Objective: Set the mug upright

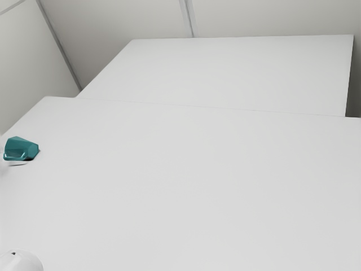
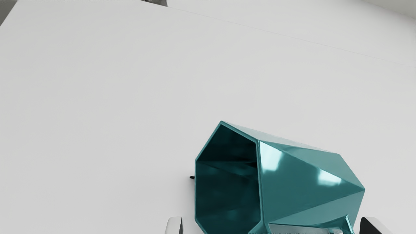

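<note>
White tabletop, pale wall panels behind. Teal mug on its side near table's edge at exterior view's left; open mouth faces sideways, handle toward exterior camera. Gripper wide open, fingertips well apart, nothing clamped; mug lies ahead of and partly between them. Upright pose not met as things lie. Left to do, by my judgement: grip, turn base-down, stand steady, release.

Mug on its side on the table, at the exterior view's left
</note>
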`<control>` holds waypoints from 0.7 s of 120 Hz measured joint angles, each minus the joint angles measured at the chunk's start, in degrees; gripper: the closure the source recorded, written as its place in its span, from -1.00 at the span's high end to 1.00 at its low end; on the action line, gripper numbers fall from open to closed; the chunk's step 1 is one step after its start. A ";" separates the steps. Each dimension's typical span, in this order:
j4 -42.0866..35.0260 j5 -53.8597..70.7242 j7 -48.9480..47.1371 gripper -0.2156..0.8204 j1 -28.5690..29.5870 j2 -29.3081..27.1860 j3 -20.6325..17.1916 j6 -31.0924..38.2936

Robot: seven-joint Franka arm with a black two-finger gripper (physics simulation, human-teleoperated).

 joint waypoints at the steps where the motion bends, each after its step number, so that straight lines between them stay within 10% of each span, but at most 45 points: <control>1: 0.05 -0.01 0.16 0.57 0.00 0.07 -0.01 -0.03; 84: 5.30 0.09 7.81 0.49 -5.84 3.75 0.04 -0.79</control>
